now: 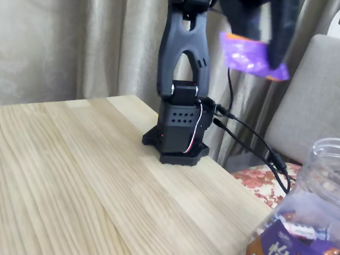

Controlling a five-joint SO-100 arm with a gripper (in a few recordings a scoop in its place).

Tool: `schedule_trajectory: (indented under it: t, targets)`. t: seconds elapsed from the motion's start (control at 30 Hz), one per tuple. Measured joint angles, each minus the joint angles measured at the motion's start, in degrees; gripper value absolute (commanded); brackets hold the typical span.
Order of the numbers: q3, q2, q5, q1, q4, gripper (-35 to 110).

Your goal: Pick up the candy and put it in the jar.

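In the fixed view my black gripper [268,37] hangs at the top, high above the wooden table, and is shut on the candy [251,55], a shiny purple wrapper with an orange edge that sticks out to the left and below the fingers. The jar [314,230] stands at the bottom right, clear plastic with an open wide mouth and a purple and orange-brown label with white characters; several wrapped sweets lie inside it. The candy is up and to the left of the jar's mouth, well apart from it.
My arm's black base [179,132] is fixed near the table's far edge [233,174], with cables [251,136] running off to the right. A cushioned chair [332,99] stands behind the table at the right. Curtains hang at the back.
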Motion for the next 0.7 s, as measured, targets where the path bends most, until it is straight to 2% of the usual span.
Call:
schedule_trajectory:
  t: [0.47, 0.7]
  targets:
    - [2.1, -9.8, 0.0, -13.7, 0.1, 0]
    - [-1.9, -12.2, -2.8, -16.1, 0.0, 0]
